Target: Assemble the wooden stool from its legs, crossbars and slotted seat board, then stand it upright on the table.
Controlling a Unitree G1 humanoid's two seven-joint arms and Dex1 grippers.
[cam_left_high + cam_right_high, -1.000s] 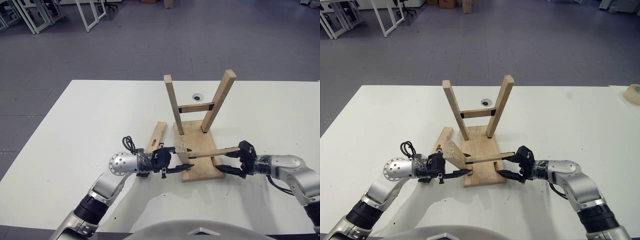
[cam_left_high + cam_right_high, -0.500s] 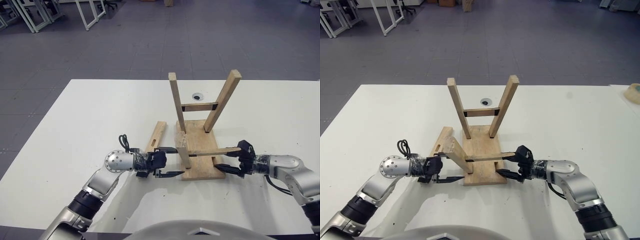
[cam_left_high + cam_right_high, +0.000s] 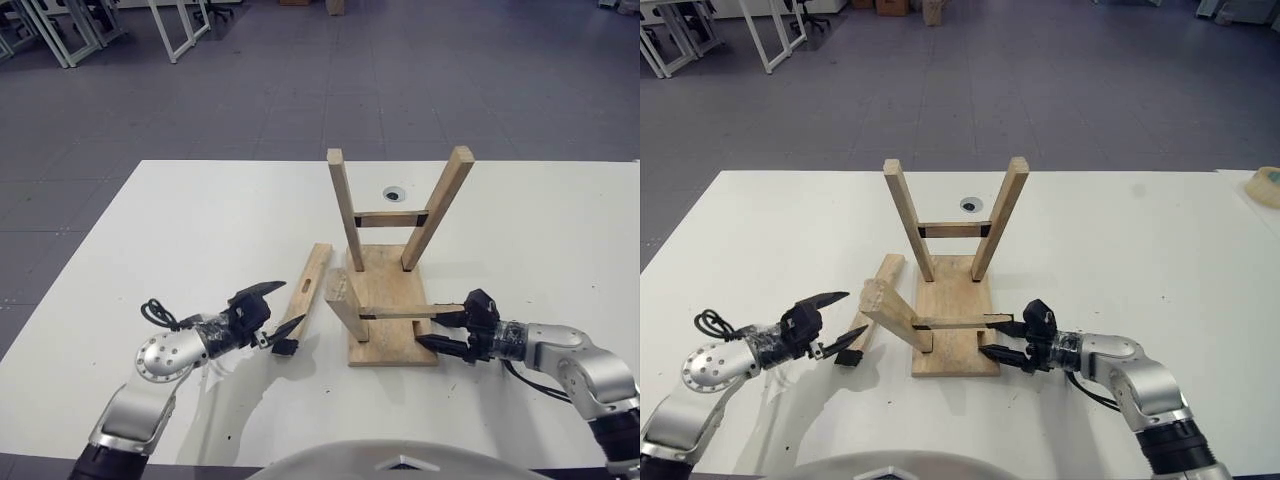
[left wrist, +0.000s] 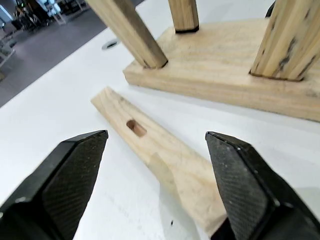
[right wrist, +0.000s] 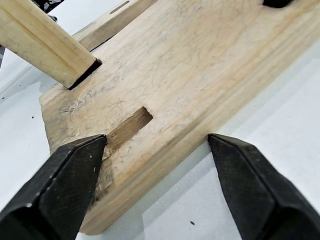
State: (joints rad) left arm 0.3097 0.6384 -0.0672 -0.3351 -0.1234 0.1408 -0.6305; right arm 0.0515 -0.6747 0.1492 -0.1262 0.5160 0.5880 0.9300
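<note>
- Left gripper [image 3: 294, 301]: its dark, ridged fingers [image 4: 75, 170] are spread wide and grip nothing. The near end of the loose leg [image 3: 314, 270] lies between them, flat on the white table [image 3: 200, 220].
- The loose leg is pale wood with a small hole [image 4: 134, 127] in its upper face. It lies just beside the seat board [image 3: 385, 285].
- There is one seat board, lying flat, of light grained wood.
- There are four legs in all: the loose one, a tilted leg [image 3: 345, 300] set in the board's near left corner, and two upright legs [image 3: 345, 205] [image 3: 438, 205] at the far end.
- There are two crossbars: one [image 3: 390, 219] joins the upright pair, and another [image 3: 400, 311] runs from the tilted leg toward the right fingers.
- Right gripper [image 3: 428, 328]: its fingers [image 5: 70, 185] are wide apart at the board's near right corner, closed on nothing. An empty slot [image 5: 129, 127] lies between them.
</note>
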